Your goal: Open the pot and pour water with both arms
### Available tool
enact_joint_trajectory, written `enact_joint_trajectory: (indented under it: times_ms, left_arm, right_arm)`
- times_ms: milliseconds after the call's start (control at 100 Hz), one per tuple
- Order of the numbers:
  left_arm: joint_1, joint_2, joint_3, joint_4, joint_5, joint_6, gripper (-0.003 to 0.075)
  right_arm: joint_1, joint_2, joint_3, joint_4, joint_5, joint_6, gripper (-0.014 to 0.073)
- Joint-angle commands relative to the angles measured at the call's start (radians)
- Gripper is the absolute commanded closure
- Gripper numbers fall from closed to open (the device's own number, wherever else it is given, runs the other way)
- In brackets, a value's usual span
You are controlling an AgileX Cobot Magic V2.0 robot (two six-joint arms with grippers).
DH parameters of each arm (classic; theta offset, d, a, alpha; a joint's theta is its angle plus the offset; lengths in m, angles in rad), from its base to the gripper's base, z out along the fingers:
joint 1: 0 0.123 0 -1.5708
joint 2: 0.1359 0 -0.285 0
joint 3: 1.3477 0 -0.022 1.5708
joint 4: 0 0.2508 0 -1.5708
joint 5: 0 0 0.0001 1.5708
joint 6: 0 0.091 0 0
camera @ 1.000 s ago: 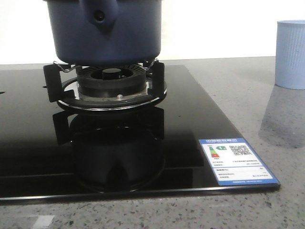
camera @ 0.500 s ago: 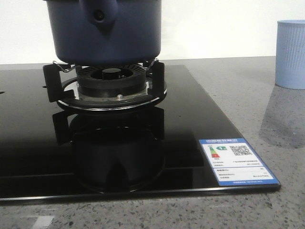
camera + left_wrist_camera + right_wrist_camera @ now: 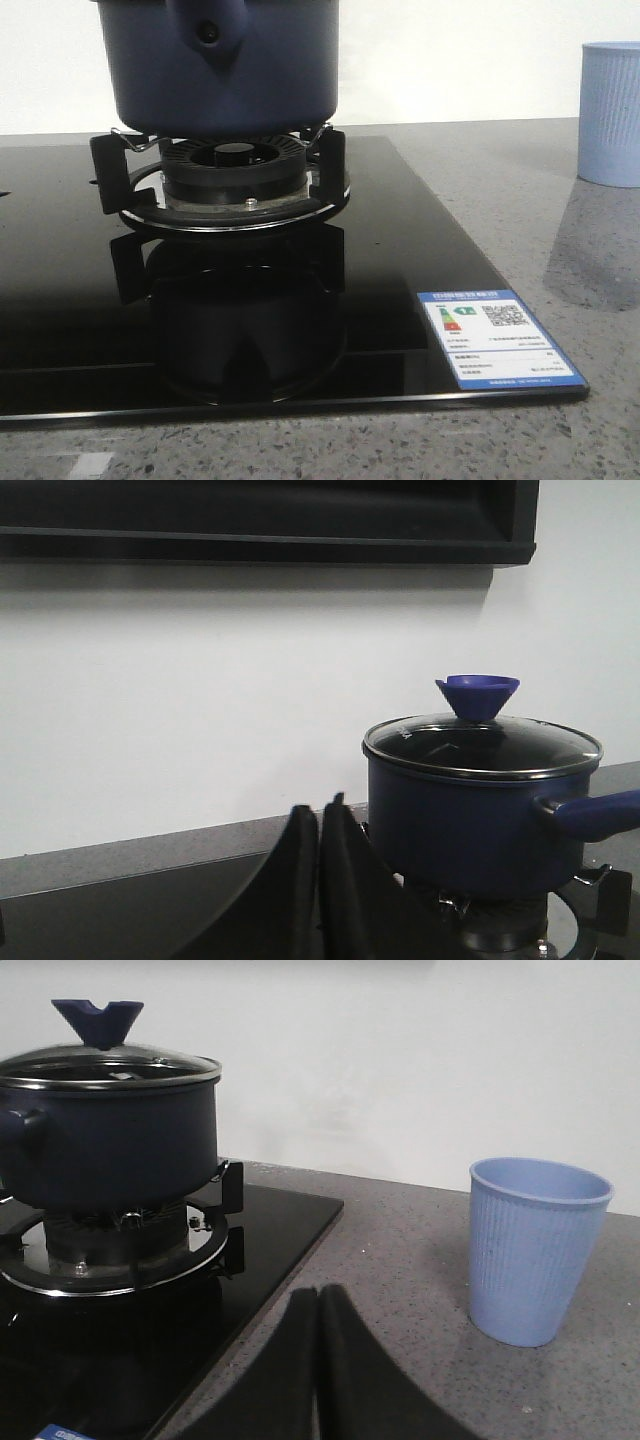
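The dark navy-blue pot [image 3: 225, 75] stands on the burner stand of the black glass stove [image 3: 400, 250], its handle tab pointing at the front camera. It also shows in the left wrist view [image 3: 470, 820] and the right wrist view [image 3: 110, 1150], with a glass lid [image 3: 480, 742] and a blue knob [image 3: 478, 693] on it. My left gripper [image 3: 318, 810] is shut and empty, off to the side of the pot. My right gripper [image 3: 317, 1295] is shut and empty over the grey counter, between stove and cup. Neither gripper shows in the front view.
A light-blue ribbed cup [image 3: 610, 112] stands on the grey counter right of the stove; it also shows in the right wrist view [image 3: 535, 1250]. A blue-edged energy label [image 3: 497, 338] sits on the stove's front right corner. A white wall is behind.
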Motion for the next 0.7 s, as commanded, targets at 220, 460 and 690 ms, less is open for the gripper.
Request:
enact_joint_trajectory:
  times_ms: [220, 460, 690]
  left_arm:
    - [0.039, 0.011, 0.029, 0.768, -0.09, -0.91, 0.0741]
    - [0.065, -0.027, 0.158, 1.031, -0.146, -1.067, 0.0741]
    - [0.065, -0.059, 0.279, 1.067, -0.239, -1.097, 0.0741]
  right_arm:
    - [0.001, 0.008, -0.024, 0.024, 0.01, -0.001, 0.0664]
    - [0.001, 0.008, -0.024, 0.024, 0.01, -0.001, 0.0664]
    - [0.001, 0.008, -0.024, 0.024, 0.013, -0.001, 0.0664]
